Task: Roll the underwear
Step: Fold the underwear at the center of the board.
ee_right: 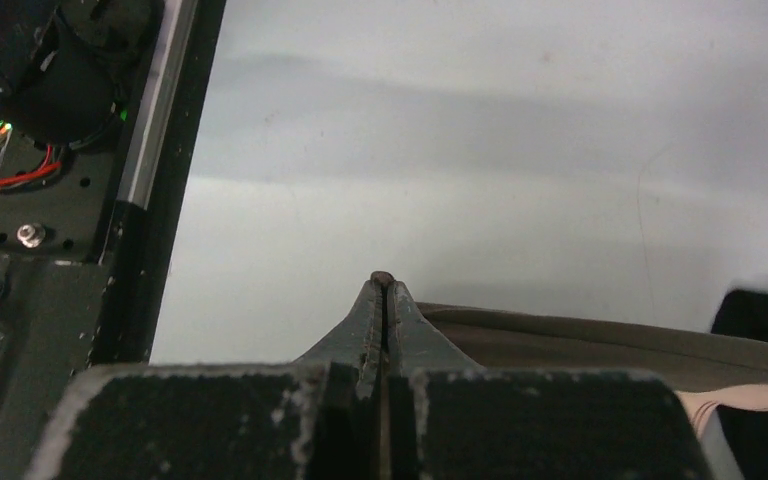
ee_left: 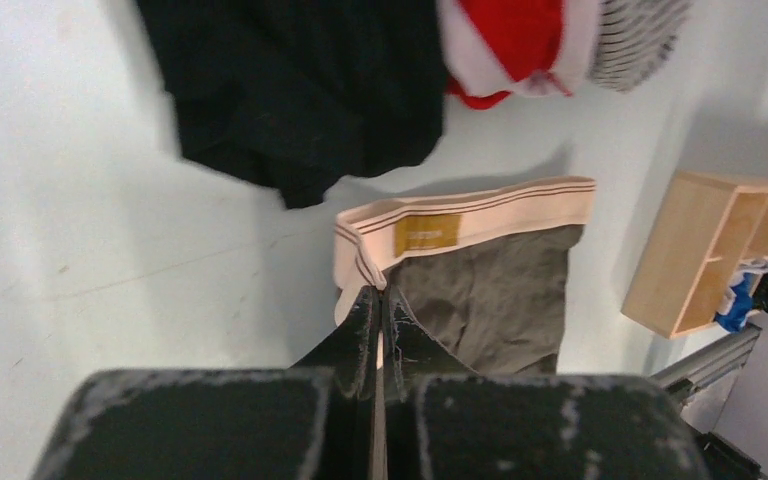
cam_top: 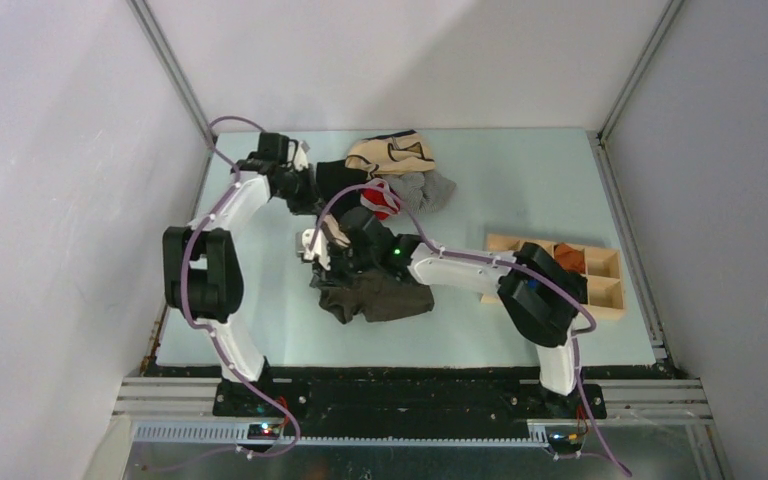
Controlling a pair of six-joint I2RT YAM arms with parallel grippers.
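Left gripper (ee_left: 378, 296) and right gripper (ee_right: 383, 285) each clamp an edge of the underwear (ee_left: 500, 290), apparently laying it out; rolling first needs it spread flat.

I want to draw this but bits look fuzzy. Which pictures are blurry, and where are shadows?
Left wrist view: the left end effector up close is fuzzy, the red-and-white garment smeared, and the underwear casts a shadow. Right wrist view: soft grey shadow bands cross the table. Top view: fairly sharp.
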